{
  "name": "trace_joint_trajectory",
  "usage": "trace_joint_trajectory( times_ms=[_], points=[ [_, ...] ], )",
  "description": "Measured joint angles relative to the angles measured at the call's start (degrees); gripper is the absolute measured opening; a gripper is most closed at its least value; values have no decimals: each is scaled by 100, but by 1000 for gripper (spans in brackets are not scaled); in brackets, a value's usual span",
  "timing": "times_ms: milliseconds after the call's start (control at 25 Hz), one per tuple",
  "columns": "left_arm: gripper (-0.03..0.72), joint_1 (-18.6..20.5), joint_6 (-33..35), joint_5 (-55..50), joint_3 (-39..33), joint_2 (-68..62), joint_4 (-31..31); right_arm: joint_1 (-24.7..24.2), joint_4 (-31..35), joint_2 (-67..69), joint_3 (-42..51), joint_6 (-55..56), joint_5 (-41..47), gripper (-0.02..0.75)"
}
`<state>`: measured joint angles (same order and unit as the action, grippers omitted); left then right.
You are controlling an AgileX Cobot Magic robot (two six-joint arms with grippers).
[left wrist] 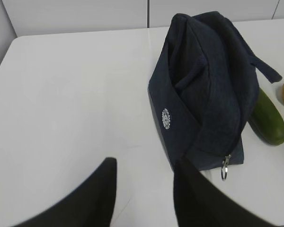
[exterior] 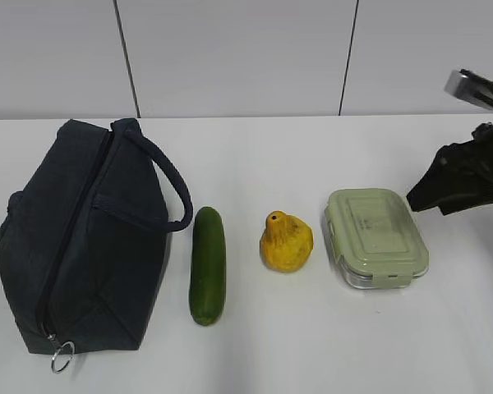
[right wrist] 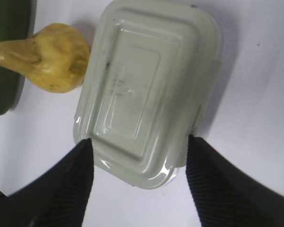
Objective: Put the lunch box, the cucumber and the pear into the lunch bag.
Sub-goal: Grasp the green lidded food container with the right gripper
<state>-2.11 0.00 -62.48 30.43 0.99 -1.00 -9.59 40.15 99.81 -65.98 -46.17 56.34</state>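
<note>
My right hand (right wrist: 138,156) hangs spread, straddling the box (right wrist: 146,90) at the worktop's right. The bag (exterior: 82,238) on the far left looks zipped, so nothing can go in yet. Left hand (left wrist: 144,189) sits half-spread, empty. The glossy lid could slip from my fingers.

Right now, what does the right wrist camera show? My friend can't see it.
The open right tool hangs over a pale green lunch box, one black finger at each side of its near end. A yellow pear lies at the box's left, and the dark green cucumber shows at the edge.
</note>
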Motion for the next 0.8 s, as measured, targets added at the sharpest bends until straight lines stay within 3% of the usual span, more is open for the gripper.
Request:
trace_joint_trajectory(
  times_ms=[240,800],
  points=[
    [241,0,0,0,0,0,0,-478,445,84,37,-268,202,482],
    [241,0,0,0,0,0,0,-502,779,1174,-320,-601,435,481]
  ],
)
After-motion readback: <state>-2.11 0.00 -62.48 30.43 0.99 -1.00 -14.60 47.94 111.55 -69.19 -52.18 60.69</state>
